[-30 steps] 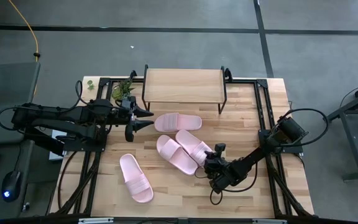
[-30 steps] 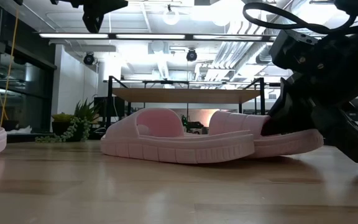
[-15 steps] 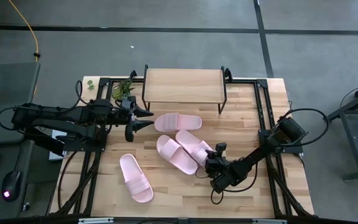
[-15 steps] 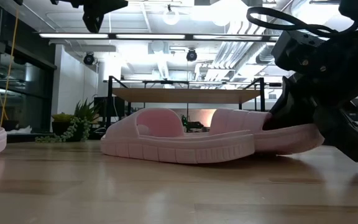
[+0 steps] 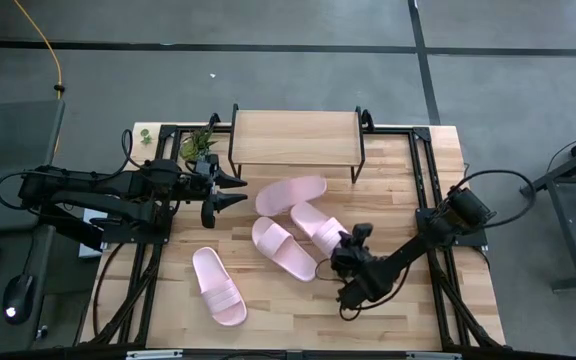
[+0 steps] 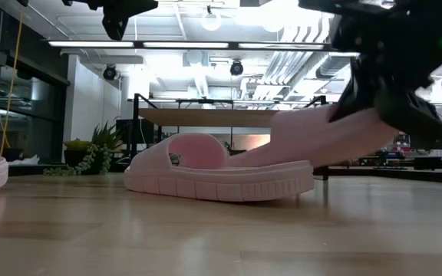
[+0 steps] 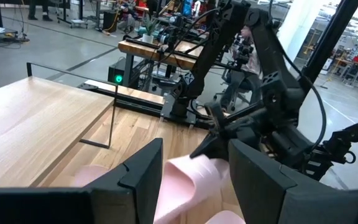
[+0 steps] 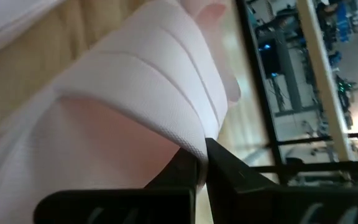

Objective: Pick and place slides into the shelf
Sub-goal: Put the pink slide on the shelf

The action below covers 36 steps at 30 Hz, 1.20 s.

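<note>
Several pale pink slides lie on the plank table in front of the shelf [image 5: 296,138]. My right gripper [image 5: 349,243] is shut on the slide [image 5: 318,226] nearest the right edge, which slants up in the low view [image 6: 324,136]. Beside it lies a second slide [image 5: 283,248], flat on its sole. A third slide [image 5: 290,194] lies slanted just in front of the shelf. One more slide [image 5: 218,286] lies near the front left. My left gripper [image 5: 238,191] hovers open left of the slides, holding nothing. My right gripper pinches the edge of the slide's ribbed strap [image 8: 191,142] between its two fingers [image 8: 182,167], slanting down from the table's near right side. The slide's gripped end is lifted and the slide tilts. Its far end [image 5: 299,209] stays low by the third slide.
A small green plant [image 5: 200,143] stands left of the shelf. Black frame rails [image 5: 423,180] run along both table sides. Bare planks [image 5: 298,310] lie along the near edge. In the left wrist view, my open left fingers [image 7: 145,174] frame the right arm beyond them.
My right gripper has risen and tipped upward, raising the gripped end of its slide off the table while the slide's far end has stayed low. That slide has shifted slightly toward the shelf, and the third slide in front of the shelf has turned to a slant.
</note>
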Each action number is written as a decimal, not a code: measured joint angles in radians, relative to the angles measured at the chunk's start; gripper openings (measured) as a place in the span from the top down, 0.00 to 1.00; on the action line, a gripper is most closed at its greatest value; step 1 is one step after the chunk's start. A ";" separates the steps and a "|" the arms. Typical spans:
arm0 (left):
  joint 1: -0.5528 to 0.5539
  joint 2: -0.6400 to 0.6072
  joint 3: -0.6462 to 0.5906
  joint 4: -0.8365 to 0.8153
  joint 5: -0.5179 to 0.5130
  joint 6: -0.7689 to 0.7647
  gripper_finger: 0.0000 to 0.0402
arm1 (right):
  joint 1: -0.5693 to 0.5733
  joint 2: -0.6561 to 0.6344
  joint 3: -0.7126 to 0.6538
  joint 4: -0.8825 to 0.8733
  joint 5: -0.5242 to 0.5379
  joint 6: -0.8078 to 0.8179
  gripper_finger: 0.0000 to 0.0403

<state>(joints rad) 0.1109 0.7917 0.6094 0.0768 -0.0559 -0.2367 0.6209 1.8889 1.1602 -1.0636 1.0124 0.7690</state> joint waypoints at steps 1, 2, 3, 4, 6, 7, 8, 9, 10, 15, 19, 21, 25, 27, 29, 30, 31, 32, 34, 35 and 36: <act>0.000 0.000 0.000 0.000 0.000 0.000 0.59 | 0.000 0.000 0.012 -0.034 0.000 0.016 1.00; 0.000 0.000 0.000 -0.001 0.000 0.000 0.59 | 0.000 0.000 0.023 -0.062 0.004 0.030 1.00; 0.000 0.000 0.000 -0.001 0.000 0.000 0.59 | 0.000 0.000 0.031 -0.086 0.008 0.043 1.00; 0.000 0.000 0.000 -0.001 0.000 0.000 0.59 | 0.000 0.000 0.037 -0.108 0.009 0.054 1.00; 0.000 0.000 0.000 -0.002 0.000 0.000 0.59 | 0.000 0.000 0.048 -0.147 0.009 0.070 1.00; 0.000 0.000 0.000 -0.002 0.000 0.000 0.59 | 0.000 0.000 0.050 -0.159 0.011 0.072 1.00; 0.000 0.000 0.000 -0.002 0.000 0.000 0.59 | 0.000 0.000 0.050 -0.165 0.013 0.072 1.00; 0.000 0.000 0.000 -0.002 0.000 0.000 0.59 | 0.001 0.000 0.050 -0.171 0.016 0.074 1.00; 0.000 0.000 0.000 -0.002 0.000 0.000 0.59 | 0.001 0.000 0.050 -0.184 0.018 0.087 1.00; 0.000 0.000 0.000 -0.002 0.000 0.000 0.59 | 0.000 0.000 0.050 -0.285 0.028 0.173 1.00; 0.000 0.000 0.000 -0.002 0.000 0.000 0.59 | 0.000 0.000 0.050 -0.407 0.030 0.282 1.00; 0.000 0.000 0.000 -0.003 0.000 0.000 0.59 | 0.000 0.000 0.050 -0.461 0.026 0.336 1.00; 0.000 0.000 0.000 -0.002 0.000 0.000 0.59 | 0.000 -0.002 0.063 -0.510 -0.001 0.371 1.00; 0.000 0.000 0.000 -0.002 -0.003 0.000 0.59 | 0.000 -0.001 0.089 -0.509 0.000 0.340 1.00; 0.000 0.000 0.000 -0.003 -0.006 0.000 0.59 | 0.000 -0.002 0.126 -0.507 0.011 0.308 1.00; 0.000 0.000 0.000 -0.003 -0.007 0.000 0.59 | -0.002 -0.002 0.145 -0.507 0.019 0.296 1.00; 0.000 0.000 0.000 -0.003 -0.007 0.000 0.59 | -0.003 -0.002 0.165 -0.507 0.030 0.278 1.00; 0.000 0.000 0.000 -0.003 -0.008 0.000 0.59 | -0.005 -0.002 0.185 -0.507 0.039 0.256 1.00; 0.000 0.000 0.000 -0.003 -0.008 0.000 0.59 | -0.010 -0.002 0.222 -0.507 0.062 0.213 1.00; 0.000 0.000 0.000 -0.003 -0.008 0.000 0.59 | -0.014 -0.002 0.239 -0.508 0.072 0.196 1.00; 0.000 0.000 0.000 -0.005 -0.008 0.000 0.59 | -0.022 -0.002 0.254 -0.507 0.081 0.190 1.00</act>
<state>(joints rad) 0.1109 0.7915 0.6094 0.0718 -0.0635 -0.2367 0.5993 1.8874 1.4145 -1.5707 1.0936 0.9586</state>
